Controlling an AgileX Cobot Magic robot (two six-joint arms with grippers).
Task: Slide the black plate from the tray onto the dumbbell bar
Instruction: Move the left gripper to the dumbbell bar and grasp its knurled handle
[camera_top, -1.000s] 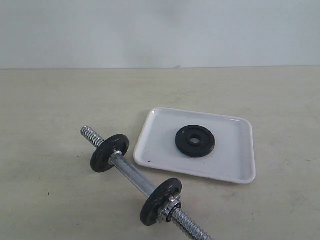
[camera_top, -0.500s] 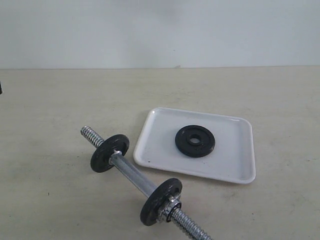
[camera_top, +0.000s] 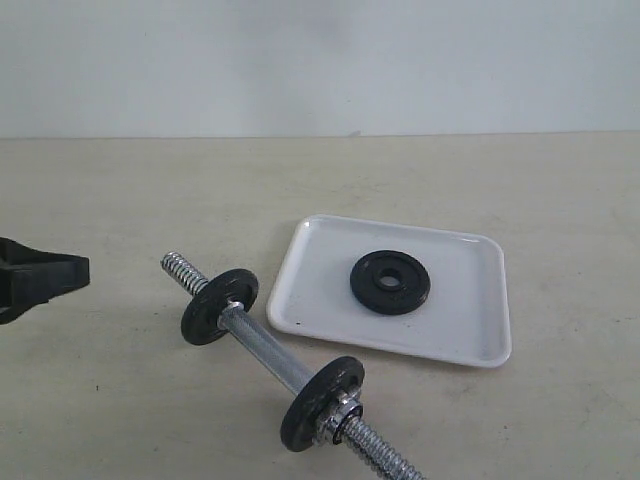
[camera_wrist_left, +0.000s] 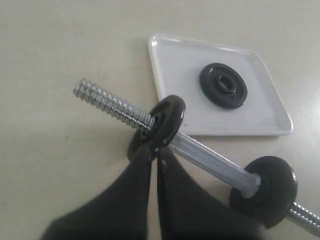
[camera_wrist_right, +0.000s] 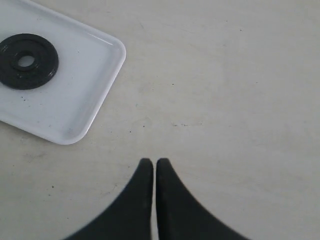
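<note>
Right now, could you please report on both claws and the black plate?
Left claw shut, empty, by the dumbbell bar. Right claw shut, empty, beside the tray. Black plate flat in tray. Nothing blocking it.

A beige tabletop (camera_top: 560, 180) meets a pale wall (camera_top: 320, 60).

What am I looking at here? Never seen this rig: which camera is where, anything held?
Two-armed robot at a table. Wide picture: a camera off the arms. The other two: a camera on each wrist, the black wedges being that arm's pincers. The left gripper hangs near the dumbbell bar, which lies on the table carrying two black discs. The right gripper is over the table near the tray. A third black plate lies flat in the white tray. Both grippers are shut, holding nothing.
</note>
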